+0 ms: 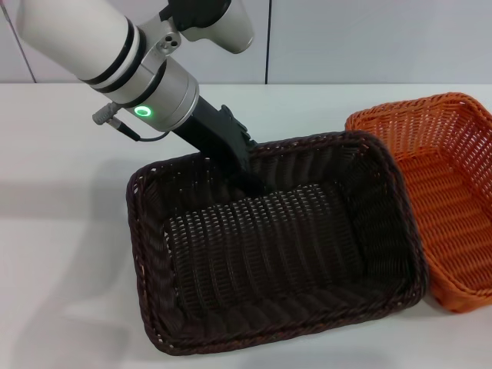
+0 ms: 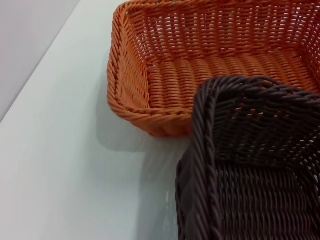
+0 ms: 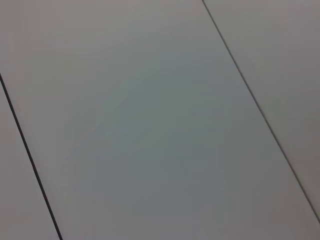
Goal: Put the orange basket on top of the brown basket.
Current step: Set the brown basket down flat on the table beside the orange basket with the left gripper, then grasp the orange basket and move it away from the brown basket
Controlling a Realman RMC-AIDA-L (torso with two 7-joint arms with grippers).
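At the far rim of the brown basket [image 1: 277,254]: the left gripper [image 1: 244,171] reaches down from the upper left, its dark fingers at the braided rim.
Grip state: cannot tell whether the fingers are closed on the rim or only touching it.
Arm pose: forearm slants steeply down and rightward.
Right arm: out of the head view.
Brown basket: seems tilted, one corner overlapping the orange basket's edge.
Orange basket [image 1: 450,200]: on the white table [image 1: 61,231], right side, partly beneath that corner.
Doing it well: probably free the overlap before lifting the orange basket.
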